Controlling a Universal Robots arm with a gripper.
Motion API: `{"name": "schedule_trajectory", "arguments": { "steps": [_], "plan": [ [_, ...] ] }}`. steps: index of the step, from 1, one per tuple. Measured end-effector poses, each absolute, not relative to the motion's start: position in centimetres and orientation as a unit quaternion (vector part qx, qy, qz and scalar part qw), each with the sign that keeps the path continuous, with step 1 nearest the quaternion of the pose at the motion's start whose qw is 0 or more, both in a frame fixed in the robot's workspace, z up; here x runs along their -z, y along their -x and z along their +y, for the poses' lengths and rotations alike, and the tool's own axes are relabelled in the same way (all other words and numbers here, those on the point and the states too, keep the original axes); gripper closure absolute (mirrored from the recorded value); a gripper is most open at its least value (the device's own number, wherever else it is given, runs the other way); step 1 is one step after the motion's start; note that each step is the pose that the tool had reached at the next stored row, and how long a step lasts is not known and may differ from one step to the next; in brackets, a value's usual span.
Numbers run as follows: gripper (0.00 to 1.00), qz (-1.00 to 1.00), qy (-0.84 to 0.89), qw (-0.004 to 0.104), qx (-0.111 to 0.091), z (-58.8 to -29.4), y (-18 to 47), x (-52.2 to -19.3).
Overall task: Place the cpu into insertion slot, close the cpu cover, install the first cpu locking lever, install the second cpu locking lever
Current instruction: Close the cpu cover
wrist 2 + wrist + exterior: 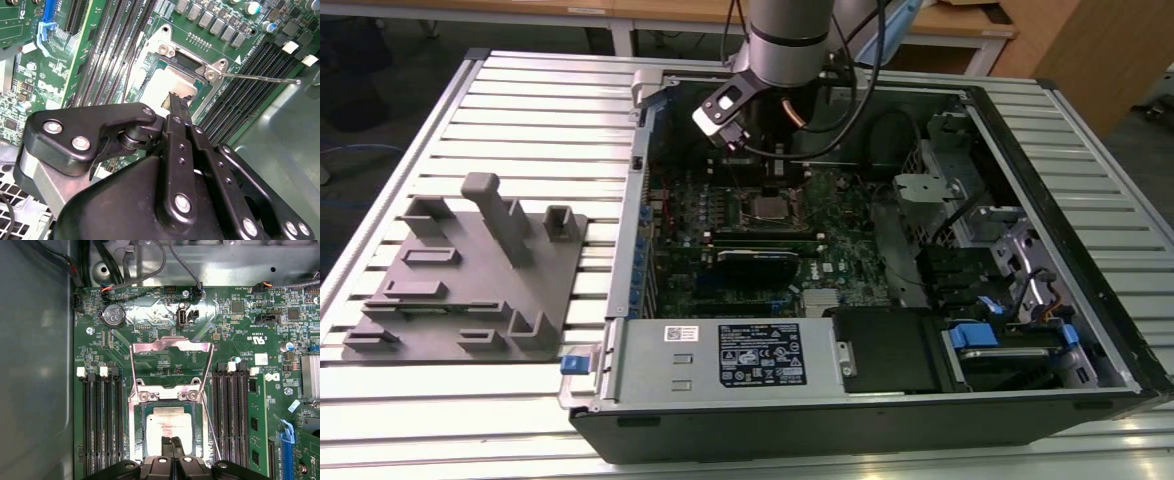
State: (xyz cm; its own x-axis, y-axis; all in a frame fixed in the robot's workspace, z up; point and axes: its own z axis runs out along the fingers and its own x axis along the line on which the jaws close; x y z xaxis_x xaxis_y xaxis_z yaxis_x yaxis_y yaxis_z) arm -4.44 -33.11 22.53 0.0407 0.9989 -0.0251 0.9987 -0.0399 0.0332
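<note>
The cpu (pixel 167 426) lies flat in the insertion slot (pixel 137 427) on the green board, its silvery top showing; in the second wrist view the cpu (pixel 159 85) is glare-bright. My gripper (pixel 171 442) is shut with nothing between its fingers, its tips together right over the chip's near edge. The second wrist view has my gripper (pixel 176 101) reaching down onto the socket. The cpu cover (pixel 171 344) stands swung open behind the socket. One thin locking lever (pixel 211 432) juts free beside the socket, and the other lever sticks out sideways. In the exterior view the socket (pixel 769 207) sits under the arm.
Black memory slots (pixel 100 425) flank the socket on both sides. A coin battery (pixel 113 315) and cables lie beyond the cover. The open computer case (pixel 1067 200) surrounds the board, with its power supply (pixel 720 355) at the front. A grey fixture block (pixel 467 270) sits on the exterior view's left.
</note>
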Motion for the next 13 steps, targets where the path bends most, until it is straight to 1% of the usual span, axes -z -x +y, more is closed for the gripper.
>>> {"name": "schedule_trajectory", "arguments": {
  "steps": [13],
  "plan": [
    [0.90,0.693,-0.721,0.019,0.000,-33.11,4.44,-22.91]
  ]
}}
